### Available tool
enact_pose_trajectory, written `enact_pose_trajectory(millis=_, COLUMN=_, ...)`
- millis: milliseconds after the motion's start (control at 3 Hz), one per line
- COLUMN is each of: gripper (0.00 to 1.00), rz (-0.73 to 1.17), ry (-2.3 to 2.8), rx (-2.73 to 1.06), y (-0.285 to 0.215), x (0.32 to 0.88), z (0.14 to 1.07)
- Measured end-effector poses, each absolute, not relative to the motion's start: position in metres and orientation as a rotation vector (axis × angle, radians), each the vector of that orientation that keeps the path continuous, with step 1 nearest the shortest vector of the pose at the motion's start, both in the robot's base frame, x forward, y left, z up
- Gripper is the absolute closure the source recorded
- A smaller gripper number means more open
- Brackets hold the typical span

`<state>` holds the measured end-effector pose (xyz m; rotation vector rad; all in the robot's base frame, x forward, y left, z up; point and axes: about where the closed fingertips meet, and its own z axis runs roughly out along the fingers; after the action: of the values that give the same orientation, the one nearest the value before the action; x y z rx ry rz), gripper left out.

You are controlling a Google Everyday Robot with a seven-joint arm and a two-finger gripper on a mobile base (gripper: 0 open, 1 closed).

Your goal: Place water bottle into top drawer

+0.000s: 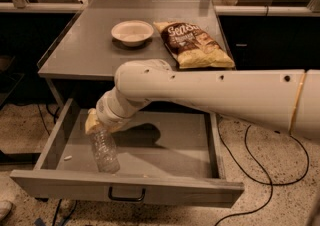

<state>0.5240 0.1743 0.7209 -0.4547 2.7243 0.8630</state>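
The crisp bag (195, 45) on the worktop (80, 50) carries a white script brand word across its dark upper half. It begins "Se"; the rest, and the smaller print under it, cannot be read. The hand (95, 122) grips the neck of the water bottle (104, 150) inside the open top drawer (175, 190), left side.

Wrist (119, 106) hides most of the claw (95, 121), at left over the top drawer (175, 193), and the water bottle (105, 151) cap; arm (220, 95) cut by right edge.

Cream tubular arm (215, 95), dark holes (221, 76), yellow band (299, 102), yellowish jaws over top drawer (125, 186)
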Motion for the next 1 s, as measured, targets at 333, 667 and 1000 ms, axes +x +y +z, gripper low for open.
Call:
enact_pose_trajectory(millis=333, gripper=1.00, rz=0.853, ry=2.770, rx=-0.411, y=0.165, x=0.520, z=0.695)
enact_pose_trajectory(millis=667, gripper=1.00, rz=0.848, ry=2.796, rx=-0.353, y=0.157, x=0.519, z=0.670)
enact_pose_trajectory(millis=1000, gripper=1.00, rz=0.848, ry=2.796, rx=-0.353, y=0.157, x=0.519, z=0.670)
